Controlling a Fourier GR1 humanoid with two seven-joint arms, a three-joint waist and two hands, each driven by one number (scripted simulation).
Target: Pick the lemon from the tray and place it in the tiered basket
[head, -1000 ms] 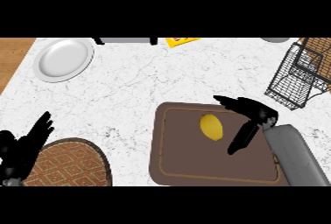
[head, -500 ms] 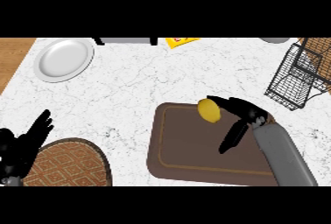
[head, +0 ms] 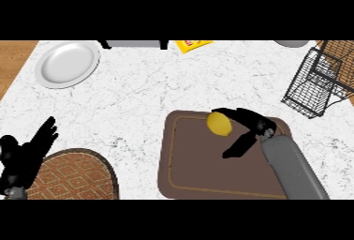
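Right hand [head: 254,125], fingers curled against the lemon [head: 219,123] over the tray [head: 207,178]; tiered basket [head: 314,86] lies up-right (left hand [head: 24,157] rests open).

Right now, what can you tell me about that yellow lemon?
The lemon is small, oval, plain bright yellow and smooth-looking. It shows over the far edge of the brown tray, near its middle. The black right robot hand curls against its right side, fingers reaching over the top. The wire tiered basket stands apart, up and right.
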